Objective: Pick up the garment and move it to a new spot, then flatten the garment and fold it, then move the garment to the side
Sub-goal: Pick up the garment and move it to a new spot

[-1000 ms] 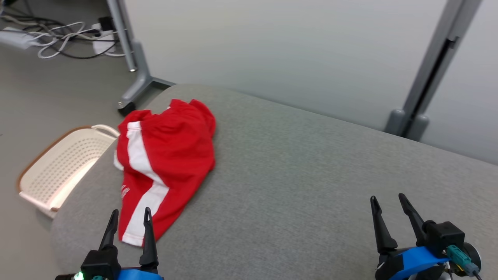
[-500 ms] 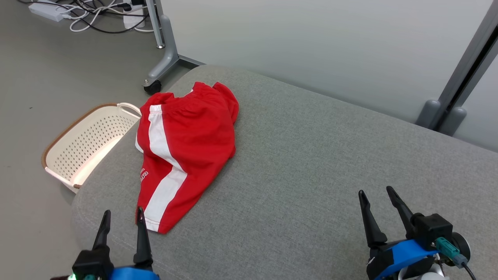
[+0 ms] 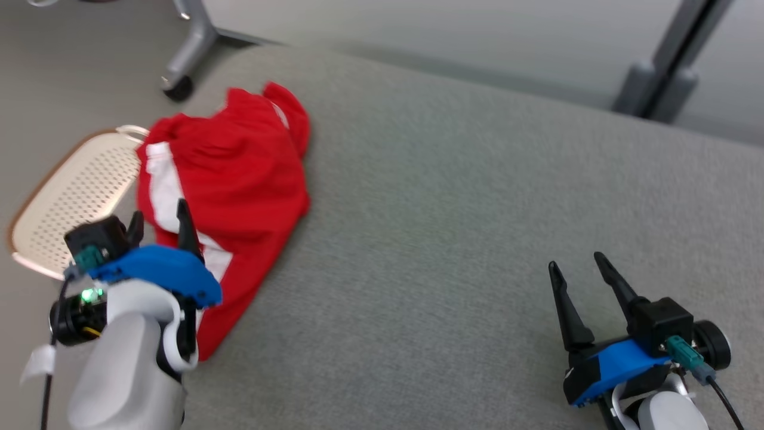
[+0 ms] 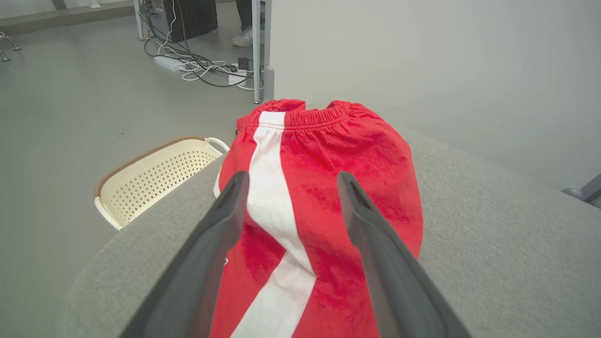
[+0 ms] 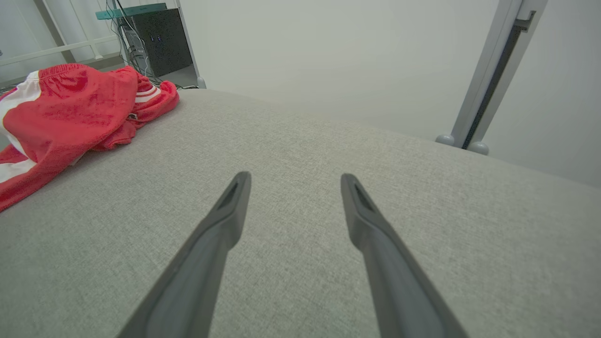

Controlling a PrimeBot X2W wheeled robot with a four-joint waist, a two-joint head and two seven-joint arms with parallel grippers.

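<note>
Red shorts (image 4: 366, 155) looked soft, limp — best pinched at the elastic waistband (image 4: 319, 117); left gripper (image 4: 291, 177) hovered spread above them, right gripper (image 5: 293, 176) spread too.

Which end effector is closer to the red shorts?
Left. The left end effector is open just above the red shorts. The right end effector is open too, far off to the side above the grey fabric surface.

Head looks down, wrists low, sharing garment (image 3: 239, 167)
</note>
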